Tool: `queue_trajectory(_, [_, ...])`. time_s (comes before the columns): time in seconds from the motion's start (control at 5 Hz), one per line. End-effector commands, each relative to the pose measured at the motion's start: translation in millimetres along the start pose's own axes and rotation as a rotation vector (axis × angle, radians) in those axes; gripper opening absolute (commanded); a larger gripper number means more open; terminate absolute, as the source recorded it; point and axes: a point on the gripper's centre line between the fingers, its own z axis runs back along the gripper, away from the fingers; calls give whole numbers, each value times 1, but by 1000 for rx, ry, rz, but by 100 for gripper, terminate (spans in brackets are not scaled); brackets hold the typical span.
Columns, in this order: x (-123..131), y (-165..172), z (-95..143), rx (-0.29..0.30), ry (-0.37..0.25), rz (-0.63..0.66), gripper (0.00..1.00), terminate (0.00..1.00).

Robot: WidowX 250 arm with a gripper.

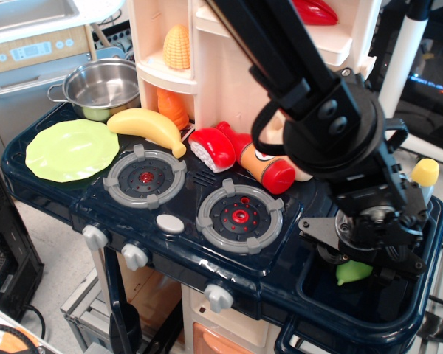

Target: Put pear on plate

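Note:
The light-green pear [352, 273] lies in the dark sink basin [332, 299] at the front right of the toy stove. Only its lower edge shows below my gripper. My gripper [359, 264] hangs at a tilt over the pear, with its black fingers apart on either side of it. I see no grip on the pear. The lime-green plate [70, 150] lies flat and empty at the far left of the stove top, well away from the gripper.
A steel pot [103, 85] stands behind the plate, with a yellow banana [148, 125] beside it. A red toy [214, 147] and a ketchup bottle [269, 168] lie behind two grey burners [145, 177] [240, 215]. Corn [177, 46] sits on the shelf, and a yellow-capped bottle [424, 173] stands at the right.

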Motion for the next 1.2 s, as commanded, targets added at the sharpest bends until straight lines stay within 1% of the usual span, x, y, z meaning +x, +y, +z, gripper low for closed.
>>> queue_trajectory(0.0, [41, 32, 97, 208, 135, 74, 0, 0])
queue_trajectory(0.2, [52, 78, 124, 308, 168, 161, 0, 0])
queue_trajectory(0.4, [48, 126, 133, 374, 102, 184, 0, 0])
queue_trajectory(0.6, [46, 175, 131, 419, 68, 216, 0, 0])
queue_trajectory(0.8, [36, 226, 111, 415, 49, 237, 0, 0])
queue_trajectory(1.0, [31, 276, 89, 379, 51, 262, 0, 0])
